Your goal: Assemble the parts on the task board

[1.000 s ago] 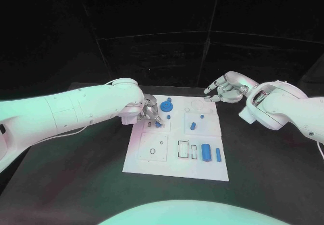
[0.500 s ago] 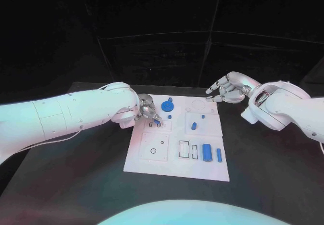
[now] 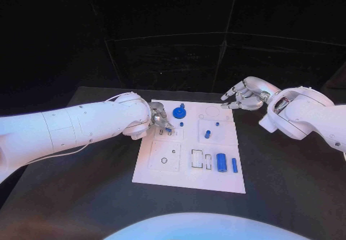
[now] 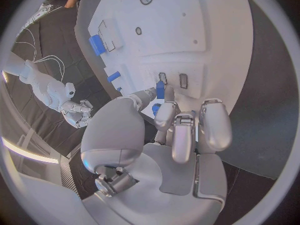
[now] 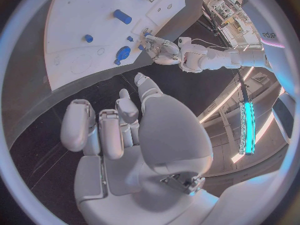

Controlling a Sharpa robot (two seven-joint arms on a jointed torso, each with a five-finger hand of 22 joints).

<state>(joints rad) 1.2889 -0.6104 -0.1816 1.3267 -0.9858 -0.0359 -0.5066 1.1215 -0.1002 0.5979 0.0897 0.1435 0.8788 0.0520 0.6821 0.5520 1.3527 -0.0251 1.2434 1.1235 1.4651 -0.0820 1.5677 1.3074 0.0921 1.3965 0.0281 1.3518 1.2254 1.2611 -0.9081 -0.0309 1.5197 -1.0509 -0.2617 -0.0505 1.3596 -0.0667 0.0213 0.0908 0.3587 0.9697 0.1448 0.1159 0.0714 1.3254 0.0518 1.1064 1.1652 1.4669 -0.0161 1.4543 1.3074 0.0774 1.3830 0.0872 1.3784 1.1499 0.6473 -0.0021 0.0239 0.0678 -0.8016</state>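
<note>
- Over the task board [image 3: 189, 172], far-left part: left hand [image 3: 160, 120], fingers pinching a small blue part [image 4: 160, 89] at a slot.
- Beyond the board's far-right corner: right hand [image 3: 245, 95], fingers curled, holding nothing.

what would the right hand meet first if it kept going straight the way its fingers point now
Probably the far right corner of the task board; the right hand holds nothing and points there from just off it. Depth is unclear, so it may pass above.
</note>
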